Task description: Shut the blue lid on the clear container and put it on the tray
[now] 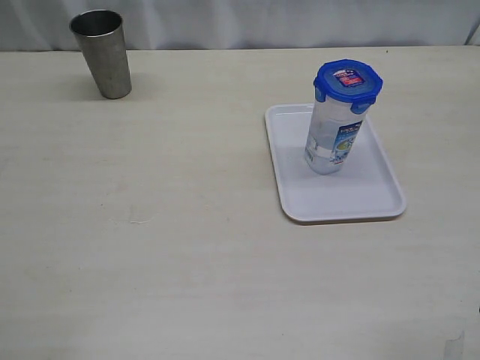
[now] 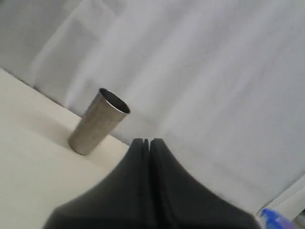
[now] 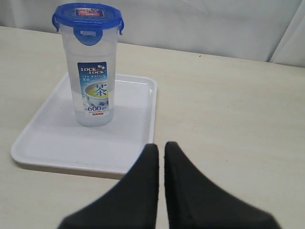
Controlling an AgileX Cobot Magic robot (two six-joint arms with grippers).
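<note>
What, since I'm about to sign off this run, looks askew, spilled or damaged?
Nothing stands out: the clear container stands upright on the white tray, the blue lid sits level on top, and no spill is visible.

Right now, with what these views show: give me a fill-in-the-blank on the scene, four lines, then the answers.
1. The container stands ____ on the tray.
2. The lid closing the container is ____ in colour.
3. The left end effector and right end effector are both ____, holding nothing.
4. Unlike the container, the cup is not on the ____.

Missing words: upright; blue; shut; tray.
</note>
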